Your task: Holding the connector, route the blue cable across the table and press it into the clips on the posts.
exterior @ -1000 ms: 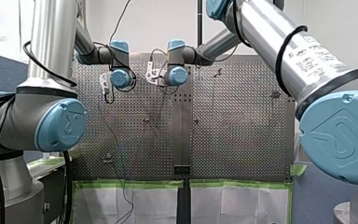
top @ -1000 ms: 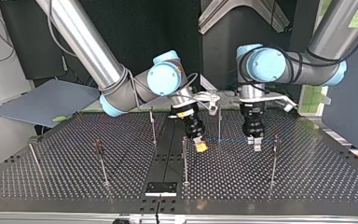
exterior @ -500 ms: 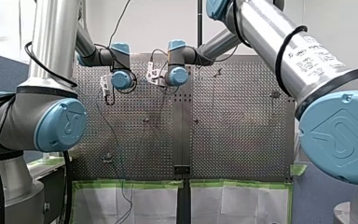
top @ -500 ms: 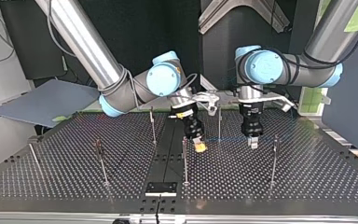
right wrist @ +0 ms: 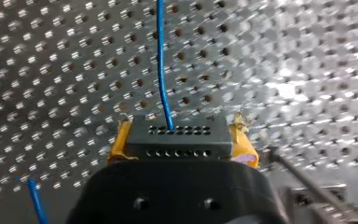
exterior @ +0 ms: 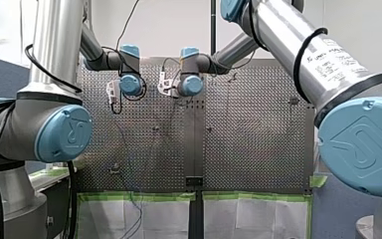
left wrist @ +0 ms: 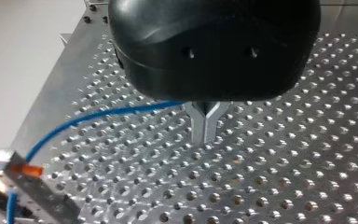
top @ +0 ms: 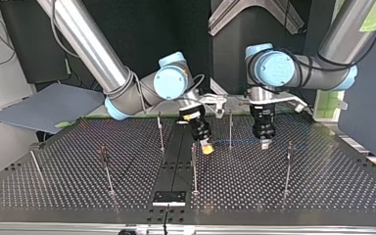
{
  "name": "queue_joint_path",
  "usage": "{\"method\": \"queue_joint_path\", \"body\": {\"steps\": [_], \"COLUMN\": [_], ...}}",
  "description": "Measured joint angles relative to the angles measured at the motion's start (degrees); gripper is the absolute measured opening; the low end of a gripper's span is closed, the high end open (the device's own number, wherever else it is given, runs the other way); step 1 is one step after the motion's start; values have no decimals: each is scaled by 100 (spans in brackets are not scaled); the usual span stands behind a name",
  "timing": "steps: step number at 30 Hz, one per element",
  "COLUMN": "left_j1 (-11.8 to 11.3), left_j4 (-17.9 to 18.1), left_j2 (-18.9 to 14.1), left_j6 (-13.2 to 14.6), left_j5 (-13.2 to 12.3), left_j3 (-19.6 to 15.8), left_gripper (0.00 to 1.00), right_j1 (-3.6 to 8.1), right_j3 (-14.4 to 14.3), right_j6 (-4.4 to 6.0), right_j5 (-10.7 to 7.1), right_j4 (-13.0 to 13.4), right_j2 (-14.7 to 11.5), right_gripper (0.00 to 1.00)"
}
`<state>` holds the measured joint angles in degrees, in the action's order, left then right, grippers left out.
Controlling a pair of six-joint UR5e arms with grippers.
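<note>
plainly, the right gripper (top: 207, 147) is clamped on the black connector (right wrist: 177, 137). its yellow pads (right wrist: 120, 142) squeeze the connector's two ends, so the blue cable (right wrist: 161, 60) leaves the front face freely and runs ahead over the perforated table (top: 323, 186). gripping the plug by its ends probably lets the arm steer the cable's end without bending it at the root.

the left gripper (left wrist: 205, 126) has its metal fingers together at the tips, and the cable enters the notch just above them. it seems to act as a pinch point that keeps the span tight.

both grippers hang over the middle of the table, well in from its edges, with one post (top: 230, 128) standing between them. beside the left gripper, toward the table's side edge, the cable meets a clip (left wrist: 18, 163) and drops beyond it, so that stretch looks seated. the span between the grippers passes by the middle post, likely lined up for pressing in. whether it touches that post's clip cannot be told.
</note>
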<state>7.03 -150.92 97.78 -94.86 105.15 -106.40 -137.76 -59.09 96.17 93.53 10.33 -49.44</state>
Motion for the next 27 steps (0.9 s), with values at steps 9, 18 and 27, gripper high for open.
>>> {"method": "queue_joint_path", "body": {"steps": [9, 18, 27], "left_j1": [69, 85, 104], "left_j4": [126, 589, 970], "left_j2": [-34, 168, 352], "left_j6": [-31, -69, -85], "left_j5": [188, 153, 70], "left_j3": [-399, -871, -1238], "left_gripper": [0, 0, 0], "right_j1": [52, 60, 55], "right_j3": [-406, -845, -1283], "right_j6": [-5, -96, -137], "right_j5": [8, 33, 73], "right_j4": [-7, 11, 28], "right_j2": [-2, -4, -3], "right_gripper": [0, 0, 0]}}
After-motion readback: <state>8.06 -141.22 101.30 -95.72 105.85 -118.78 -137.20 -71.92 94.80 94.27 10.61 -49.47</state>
